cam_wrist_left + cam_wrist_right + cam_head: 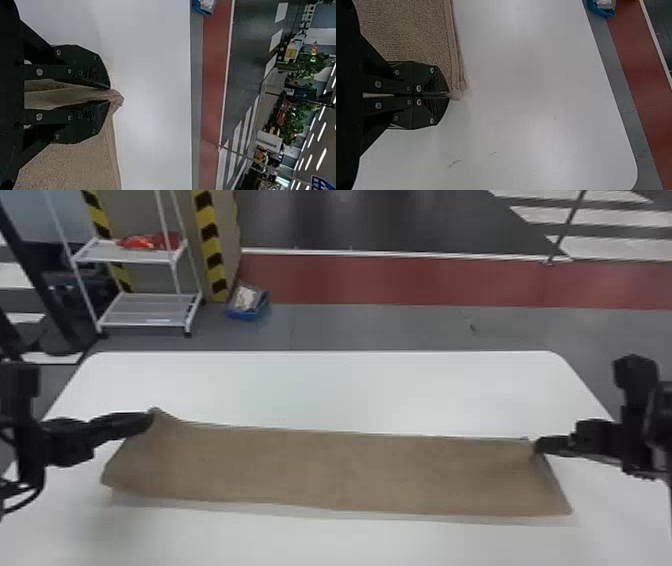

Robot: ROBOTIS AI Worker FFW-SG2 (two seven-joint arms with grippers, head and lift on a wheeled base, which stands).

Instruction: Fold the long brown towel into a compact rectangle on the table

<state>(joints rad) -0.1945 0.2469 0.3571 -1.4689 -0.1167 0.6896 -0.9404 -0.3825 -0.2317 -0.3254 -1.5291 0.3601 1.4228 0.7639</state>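
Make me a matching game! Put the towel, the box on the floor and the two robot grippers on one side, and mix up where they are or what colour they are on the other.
Things
1. Towel
2. Left gripper
3. Box
4. Right gripper

Colours and places
A. Pinching cloth at the right end's far corner
B. Brown, stretched sideways over the table
C. Pinching cloth at the left end's far corner
D. Blue, beyond the table

Right pairs: 1-B, 2-C, 3-D, 4-A
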